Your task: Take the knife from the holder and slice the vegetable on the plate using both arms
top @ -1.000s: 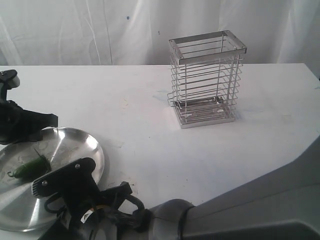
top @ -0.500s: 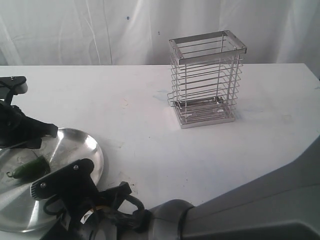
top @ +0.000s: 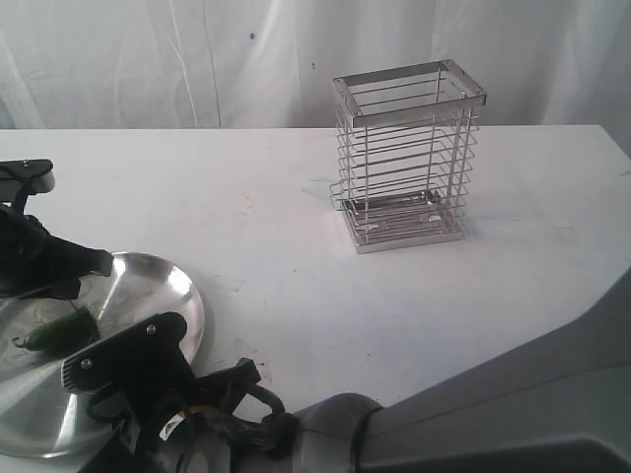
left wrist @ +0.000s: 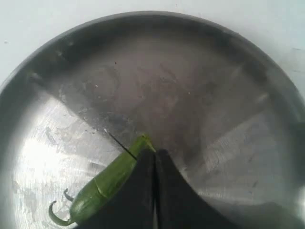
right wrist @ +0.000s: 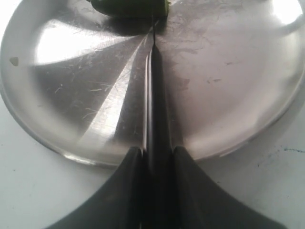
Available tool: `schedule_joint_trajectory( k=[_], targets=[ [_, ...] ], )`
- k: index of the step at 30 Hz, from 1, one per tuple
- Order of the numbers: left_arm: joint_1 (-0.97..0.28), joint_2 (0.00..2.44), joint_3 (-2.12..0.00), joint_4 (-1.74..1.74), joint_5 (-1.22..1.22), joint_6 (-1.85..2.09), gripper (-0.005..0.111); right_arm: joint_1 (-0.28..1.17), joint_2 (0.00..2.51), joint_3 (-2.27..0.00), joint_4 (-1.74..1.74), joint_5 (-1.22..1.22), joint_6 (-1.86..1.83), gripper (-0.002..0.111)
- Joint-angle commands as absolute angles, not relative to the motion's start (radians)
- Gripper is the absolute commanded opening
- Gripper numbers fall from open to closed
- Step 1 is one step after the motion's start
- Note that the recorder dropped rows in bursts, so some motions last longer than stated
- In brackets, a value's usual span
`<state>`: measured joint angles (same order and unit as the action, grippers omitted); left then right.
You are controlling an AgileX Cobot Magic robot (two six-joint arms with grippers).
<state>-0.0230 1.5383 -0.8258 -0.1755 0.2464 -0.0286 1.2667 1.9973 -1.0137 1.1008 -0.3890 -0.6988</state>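
Stainless steel of the plate [left wrist: 224,86] shows no loose slices. The vegetable [left wrist: 102,186] lies on it in one piece, its pale cut end turned toward the knife [right wrist: 154,81]. We record the holder [top: 409,163] standing empty, well apart on the desk [top: 276,197], so the fetching step is done. The right pincer [right wrist: 156,155] is clenched on the knife, which we see along its back, its blade across the vegetable near the cut end, its tip reaching past it. The left pincer [left wrist: 154,160] is clenched on nothing, its tips meeting right at that same end. Whether they press on the vegetable or merely stand beside it we cannot tell from the wrist view. Over the last second the left arm [top: 44,258] has crept lower in the exterior view, closer over the vegetable, while plate and vegetable have roughly kept their places. We judge that the left arm is settling to steady the piece and that the first cut is at hand. Should the vegetable be only nudged and not pinned, it may roll under the blade.
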Motion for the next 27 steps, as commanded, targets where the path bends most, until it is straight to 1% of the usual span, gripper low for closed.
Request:
schedule_joint_trajectory(
  k=[1,14,27],
  targets=[
    [-0.019,1.543,-0.827,-0.167,0.251,-0.025,0.000,1.264,1.996,-1.017,1.107,-0.387,-0.707,0.000],
    [-0.019,1.658,-0.807,-0.133,0.209,-0.021,0.000,1.264,1.996,-1.017,1.107,-0.389,-0.713,0.000],
    [-0.019,1.530,-0.846,-0.133,0.206,-0.029,0.000,1.264,1.996,-1.029,1.103,-0.358,-0.739,0.000]
  ],
)
